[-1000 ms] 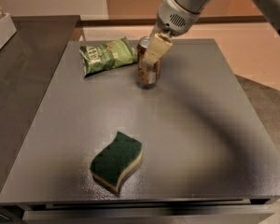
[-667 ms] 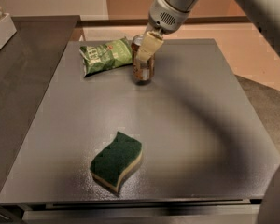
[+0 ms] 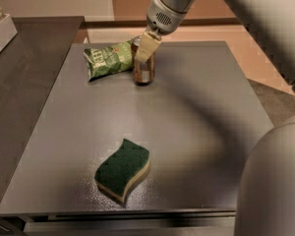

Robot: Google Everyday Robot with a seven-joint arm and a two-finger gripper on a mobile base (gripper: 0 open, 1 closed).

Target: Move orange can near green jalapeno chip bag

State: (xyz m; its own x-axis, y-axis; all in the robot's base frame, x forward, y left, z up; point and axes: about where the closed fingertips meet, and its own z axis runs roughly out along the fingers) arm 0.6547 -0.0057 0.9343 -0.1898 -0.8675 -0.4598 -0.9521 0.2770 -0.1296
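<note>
The orange can (image 3: 143,72) stands upright on the grey table (image 3: 201,117) at the back, its left side right next to the green jalapeno chip bag (image 3: 108,59), which lies flat. My gripper (image 3: 141,52) comes down from the upper right and is opening around the can's top. One pale finger (image 3: 146,47) shows in front of the can; the other is hidden behind it.
A dark green wavy sponge (image 3: 123,169) with a tan underside lies near the table's front edge. A white box (image 3: 1,31) sits on the dark counter at the far left. My arm's grey body (image 3: 273,181) fills the lower right corner.
My gripper has moved left and slightly back with the can in it, bringing the can from a small gap away to right beside the chip bag.
</note>
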